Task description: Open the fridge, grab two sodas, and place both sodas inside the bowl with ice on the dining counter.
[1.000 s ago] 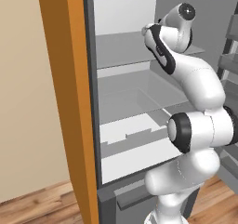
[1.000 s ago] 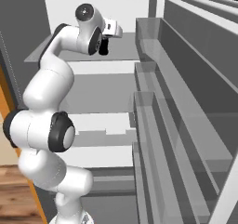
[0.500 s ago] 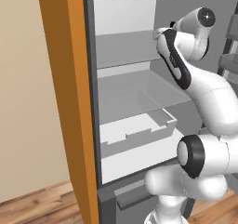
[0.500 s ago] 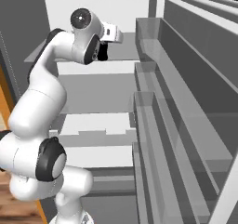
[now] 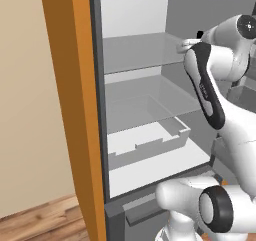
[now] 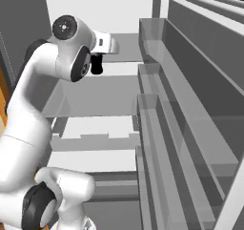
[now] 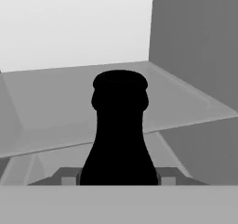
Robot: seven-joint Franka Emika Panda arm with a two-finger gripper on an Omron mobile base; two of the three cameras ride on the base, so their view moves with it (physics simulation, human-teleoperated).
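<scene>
Since the earlier frames the arm has swung toward the open door side of the fridge (image 5: 135, 85): in the left base view its upper links have moved to the right edge, and in the right base view the wrist has drawn back from the upper shelf (image 6: 109, 88) and now sits nearer the camera. The gripper (image 7: 119, 180) is clamped on the black bottle (image 7: 120, 135), whose neck and rounded cap rise upright between the two finger tips in the hand view. In the right base view the bottle (image 6: 96, 64) shows as a short dark shape hanging just below the white hand, in front of the upper shelf. In the left base view only a small dark spot (image 5: 200, 34) of it shows beside the wrist. The fridge stands open, its orange side casing (image 5: 70, 110) at the left and its pale inner shelves bare. A shallow drawer (image 5: 150, 140) with a notched front edge lies on the lower shelf. The door bins (image 6: 162, 105) run in stacked rows along the right of the right base view. A strip of wooden floor (image 5: 45, 220) shows at the lower left, below a plain beige wall (image 5: 25, 110)
</scene>
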